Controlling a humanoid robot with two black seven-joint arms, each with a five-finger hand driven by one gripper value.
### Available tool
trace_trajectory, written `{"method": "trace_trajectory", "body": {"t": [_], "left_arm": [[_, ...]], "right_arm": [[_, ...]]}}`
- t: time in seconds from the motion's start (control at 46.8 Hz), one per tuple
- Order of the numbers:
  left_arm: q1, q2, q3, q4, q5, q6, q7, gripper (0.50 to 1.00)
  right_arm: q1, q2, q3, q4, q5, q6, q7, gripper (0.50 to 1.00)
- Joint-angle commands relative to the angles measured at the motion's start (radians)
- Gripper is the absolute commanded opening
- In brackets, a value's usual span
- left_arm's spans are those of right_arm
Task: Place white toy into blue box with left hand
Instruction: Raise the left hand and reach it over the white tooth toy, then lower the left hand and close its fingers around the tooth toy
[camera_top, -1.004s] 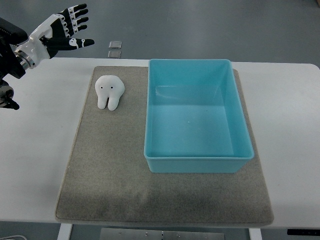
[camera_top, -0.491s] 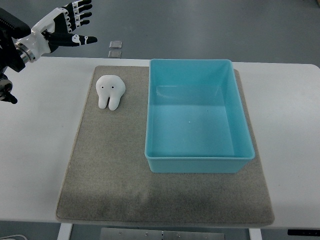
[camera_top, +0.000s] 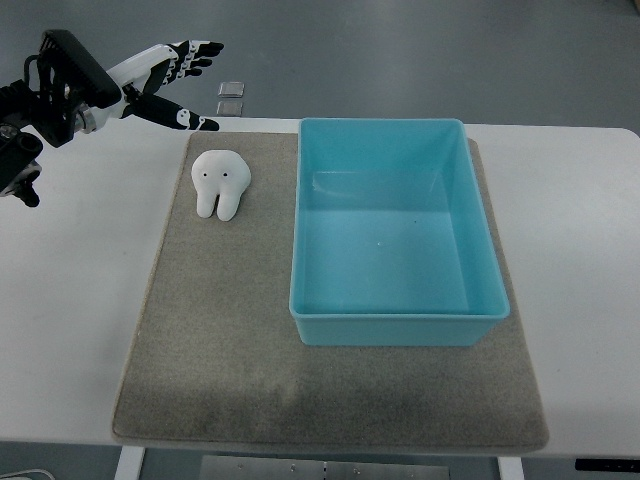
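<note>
A white tooth-shaped toy (camera_top: 220, 183) with two black dot eyes lies on the grey mat (camera_top: 220, 330), left of the blue box (camera_top: 395, 232). The box is open-topped and empty. My left hand (camera_top: 180, 85) reaches in from the upper left, fingers spread and holding nothing. It hovers over the table's far edge, above and to the left of the toy, not touching it. The right arm is out of view.
The mat lies on a white table (camera_top: 70, 300). Two small square plates (camera_top: 231, 97) lie on the floor beyond the table's far edge.
My left hand has moved right and down toward the toy, and the arm has turned so the fingers point right.
</note>
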Motion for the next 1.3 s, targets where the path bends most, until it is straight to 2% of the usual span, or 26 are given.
{"method": "trace_trajectory", "body": {"t": [0.0, 0.299, 0.513, 0.684, 1.004, 1.068, 1.111, 1.175, 1.218, 1.282], "left_arm": [[0.0, 0.0, 0.001, -0.007, 0.069, 0.0, 0.0, 0.988], [0.003, 0.003, 0.039, -0.036, 0.261, 0.006, -0.003, 0.975], [0.003, 0.0, 0.075, -0.035, 0.352, 0.08, -0.005, 0.971], [-0.002, 0.003, 0.193, -0.036, 0.367, 0.186, -0.009, 0.964], [-0.002, -0.002, 0.227, -0.033, 0.366, 0.218, -0.012, 0.939], [-0.002, -0.003, 0.227, -0.033, 0.367, 0.229, -0.012, 0.93], [-0.002, -0.005, 0.228, -0.033, 0.369, 0.235, -0.011, 0.898], [-0.002, -0.006, 0.228, -0.033, 0.37, 0.235, -0.011, 0.889], [-0.002, -0.006, 0.23, -0.033, 0.372, 0.235, -0.011, 0.857], [-0.002, -0.006, 0.239, -0.033, 0.372, 0.237, -0.011, 0.846]], "right_arm": [[0.0, 0.0, 0.0, 0.0, 0.0, 0.0, 0.0, 0.936], [0.0, 0.0, 0.0, 0.0, 0.0, 0.0, 0.0, 0.938], [0.0, 0.0, 0.0, 0.0, 0.0, 0.0, 0.0, 0.936], [0.0, 0.0, 0.0, 0.001, 0.0, 0.0, 0.0, 0.936], [0.0, 0.0, 0.0, 0.0, -0.001, 0.0, 0.0, 0.936], [0.0, 0.0, 0.0, 0.0, 0.0, 0.0, 0.0, 0.936], [0.0, 0.0, 0.0, 0.0, 0.0, 0.0, 0.0, 0.936], [0.0, 0.0, 0.0, 0.0, 0.0, 0.0, 0.0, 0.936], [0.0, 0.0, 0.0, 0.0, 0.0, 0.0, 0.0, 0.936], [0.0, 0.0, 0.0, 0.0, 0.0, 0.0, 0.0, 0.936]]}}
